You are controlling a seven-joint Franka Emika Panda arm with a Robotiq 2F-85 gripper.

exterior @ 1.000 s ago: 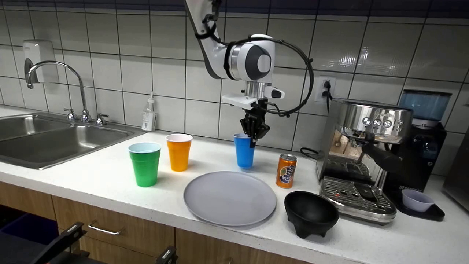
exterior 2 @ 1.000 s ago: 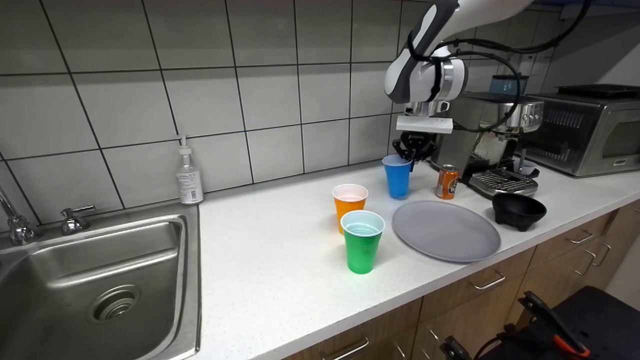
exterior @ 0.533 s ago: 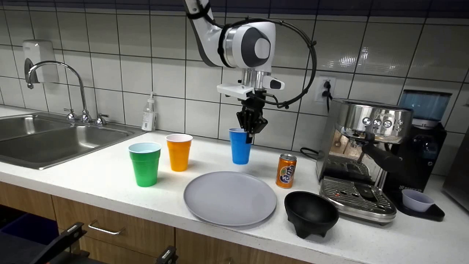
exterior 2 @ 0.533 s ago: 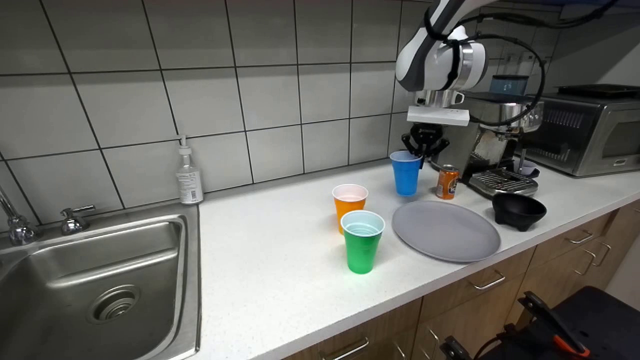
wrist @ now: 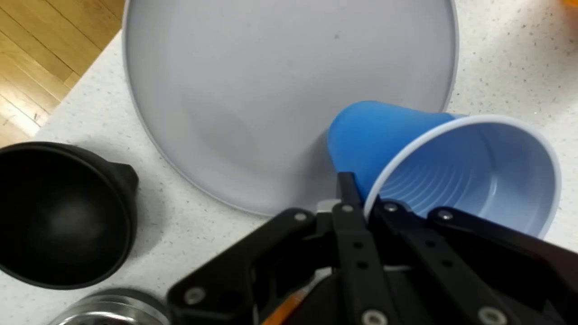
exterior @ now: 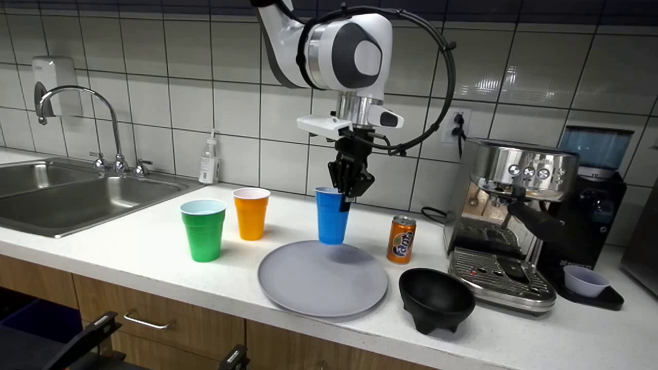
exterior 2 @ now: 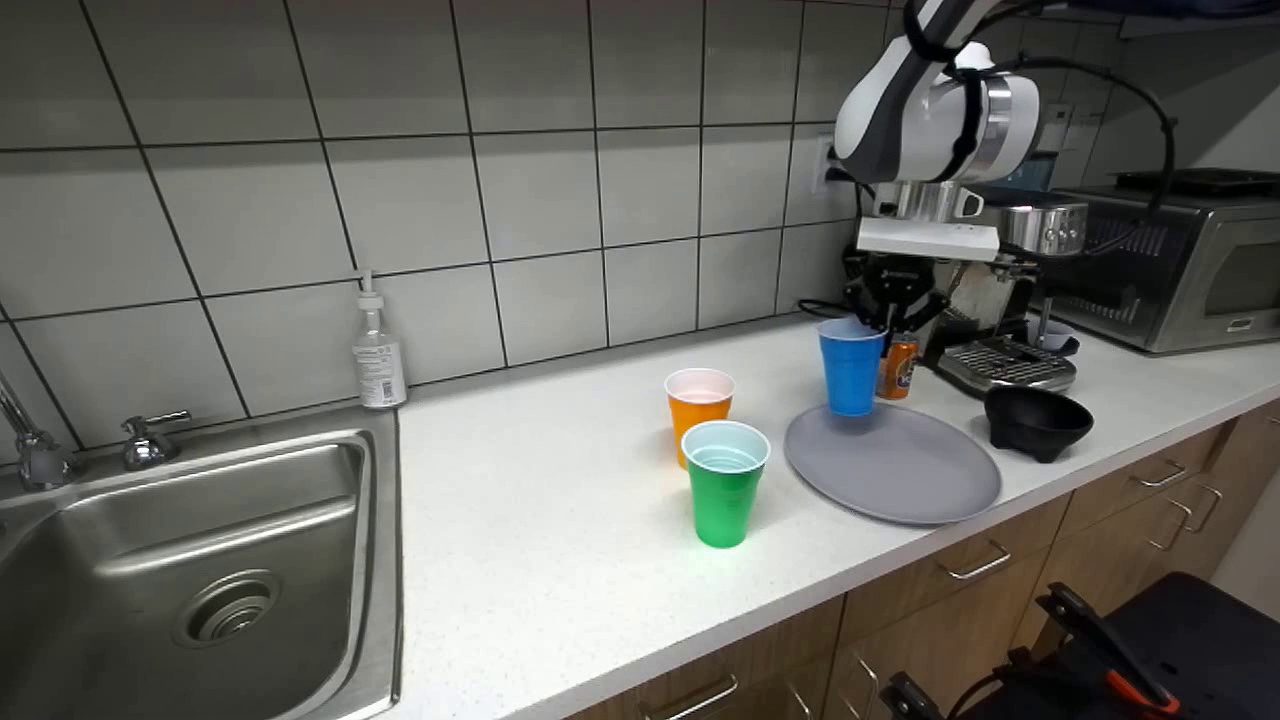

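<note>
Blue cup (exterior: pixel 330 221) moved over plate (exterior: pixel 318 285), fingers (wrist: pixel 352 230) gripping it, can (exterior: pixel 401 241) seemingly "Fanta"

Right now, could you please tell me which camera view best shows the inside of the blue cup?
The wrist view, because it looks into the mouth of the blue cup, with the gripper shut on its rim. Both exterior views show mainly the outer wall, with only a little of the inside.

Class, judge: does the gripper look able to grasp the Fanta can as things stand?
Probably not: the gripper holds the blue cup, so its jaws are taken until they let go, though the Fanta can stands uncovered on the counter.
</note>
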